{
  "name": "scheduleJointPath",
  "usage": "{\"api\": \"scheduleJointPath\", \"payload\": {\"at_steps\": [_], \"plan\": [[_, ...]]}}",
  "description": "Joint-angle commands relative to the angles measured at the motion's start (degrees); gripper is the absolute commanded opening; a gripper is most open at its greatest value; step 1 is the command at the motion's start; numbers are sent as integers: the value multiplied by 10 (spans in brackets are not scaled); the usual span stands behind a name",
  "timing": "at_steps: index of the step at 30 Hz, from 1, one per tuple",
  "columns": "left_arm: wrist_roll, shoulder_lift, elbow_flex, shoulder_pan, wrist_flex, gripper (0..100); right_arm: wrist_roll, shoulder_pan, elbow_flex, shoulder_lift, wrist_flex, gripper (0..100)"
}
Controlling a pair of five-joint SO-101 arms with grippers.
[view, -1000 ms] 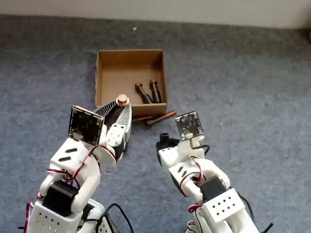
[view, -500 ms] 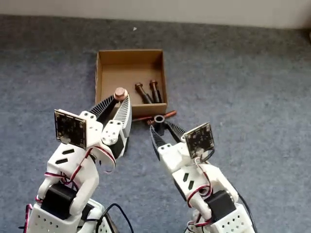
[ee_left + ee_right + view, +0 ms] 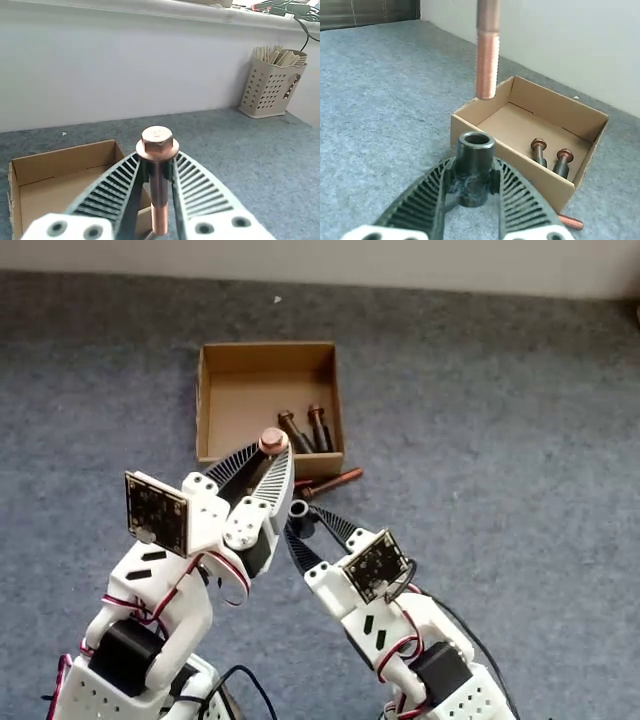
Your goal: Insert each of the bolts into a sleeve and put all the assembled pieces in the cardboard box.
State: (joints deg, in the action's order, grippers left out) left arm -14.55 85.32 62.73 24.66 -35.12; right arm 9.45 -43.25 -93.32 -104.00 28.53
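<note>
Right claw swung left under bolt | gripping sleeve | left claw clamps bolt upright

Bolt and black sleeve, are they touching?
Apart. The right wrist view shows the bolt hanging tip-down above the sleeve, with the cardboard box visible in the gap between them.

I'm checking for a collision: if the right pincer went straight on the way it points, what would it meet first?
Probably the bolt, whose threaded end hangs just ahead of the sleeve. If it passes under that, the box, at its near wall. Depth is unclear.
</note>
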Motion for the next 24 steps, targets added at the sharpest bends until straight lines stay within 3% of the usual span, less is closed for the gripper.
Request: {"api": "scheduleJointPath", "payload": {"at_steps": [1, 24], "plan": [[-9, 7, -3, 12, 16, 6, 7, -8, 10, -9, -22, 5], [-5, 7, 51, 36, -24, 6, 7, -5, 10, -9, -32, 5]]}}
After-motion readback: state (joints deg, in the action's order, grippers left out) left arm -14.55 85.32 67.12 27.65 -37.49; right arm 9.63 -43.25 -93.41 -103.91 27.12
